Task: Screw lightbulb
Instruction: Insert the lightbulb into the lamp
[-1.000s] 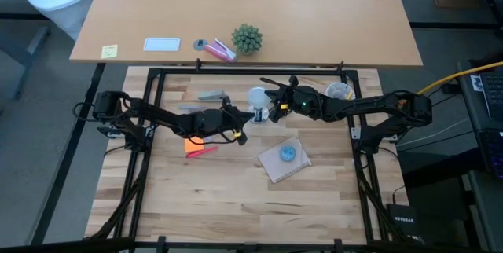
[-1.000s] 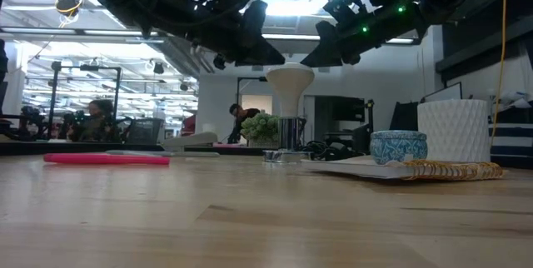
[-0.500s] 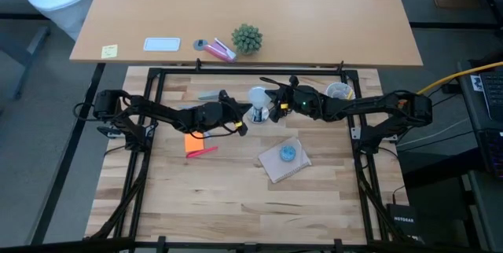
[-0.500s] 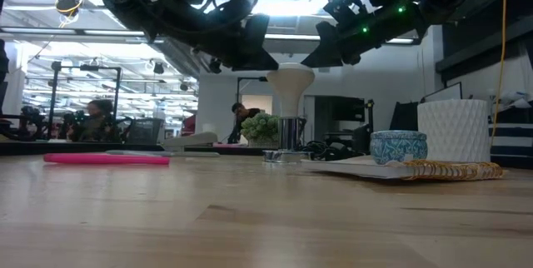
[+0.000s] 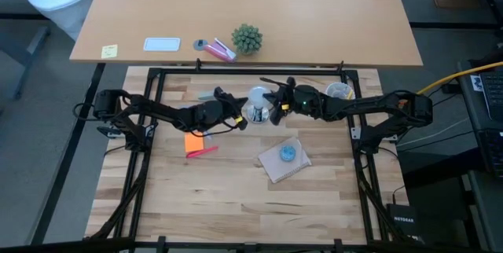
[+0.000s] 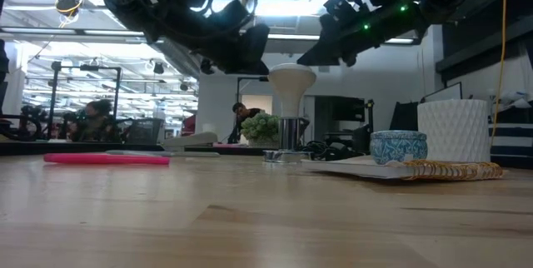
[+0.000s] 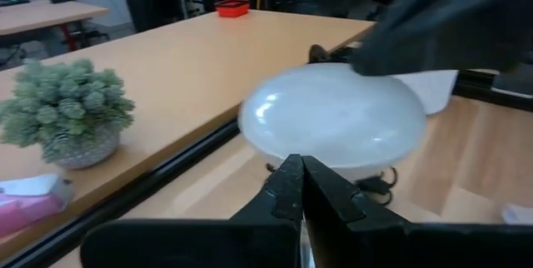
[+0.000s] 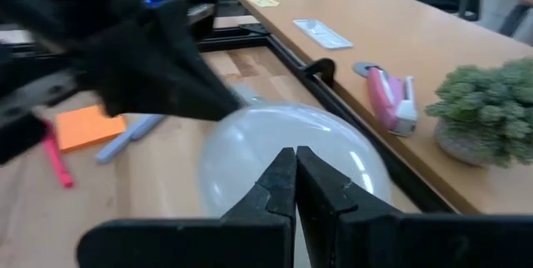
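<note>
Near the middle of the worktop's far edge, the lightbulb (image 5: 257, 98) stands upright, its long axis vertical, base down in the socket (image 6: 285, 137), between the closed left tool (image 5: 236, 119) and closed right tool (image 5: 275, 105), both just beside its globe, neither gripping it.

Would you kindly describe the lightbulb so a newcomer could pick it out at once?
Look at the far middle of the slatted wooden table, where the left gripper and right gripper nearly meet. Between them stands the lightbulb, upright in a metal socket: the only frosted white globe there.
</note>
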Action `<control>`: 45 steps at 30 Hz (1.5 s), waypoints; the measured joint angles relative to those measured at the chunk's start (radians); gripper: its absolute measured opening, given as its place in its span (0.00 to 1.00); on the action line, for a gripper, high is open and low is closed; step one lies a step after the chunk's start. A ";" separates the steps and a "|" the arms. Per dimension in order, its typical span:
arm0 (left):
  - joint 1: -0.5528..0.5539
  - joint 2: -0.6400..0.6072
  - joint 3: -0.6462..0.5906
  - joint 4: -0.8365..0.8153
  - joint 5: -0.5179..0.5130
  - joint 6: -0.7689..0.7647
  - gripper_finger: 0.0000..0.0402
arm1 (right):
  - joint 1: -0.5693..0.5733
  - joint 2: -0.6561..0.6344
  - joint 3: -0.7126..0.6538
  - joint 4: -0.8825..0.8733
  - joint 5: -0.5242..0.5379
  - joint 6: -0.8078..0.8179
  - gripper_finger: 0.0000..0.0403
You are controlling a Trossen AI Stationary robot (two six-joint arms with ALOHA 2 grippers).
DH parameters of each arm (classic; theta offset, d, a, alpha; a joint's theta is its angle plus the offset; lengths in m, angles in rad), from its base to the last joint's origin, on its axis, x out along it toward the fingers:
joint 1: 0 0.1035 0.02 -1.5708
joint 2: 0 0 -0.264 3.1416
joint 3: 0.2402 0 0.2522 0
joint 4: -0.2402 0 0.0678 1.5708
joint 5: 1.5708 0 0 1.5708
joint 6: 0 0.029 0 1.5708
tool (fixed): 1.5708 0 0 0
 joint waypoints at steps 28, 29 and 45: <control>0.024 0.000 0.000 0.204 0.171 0.080 0.00 | 0.001 0.002 -0.002 0.005 -0.027 0.000 0.03; 0.020 0.000 0.000 0.192 0.193 0.080 0.00 | 0.001 0.002 -0.002 0.005 -0.027 0.000 0.03; 0.022 0.001 0.001 0.062 0.222 0.027 0.00 | 0.000 0.003 -0.003 0.027 -0.027 0.000 0.03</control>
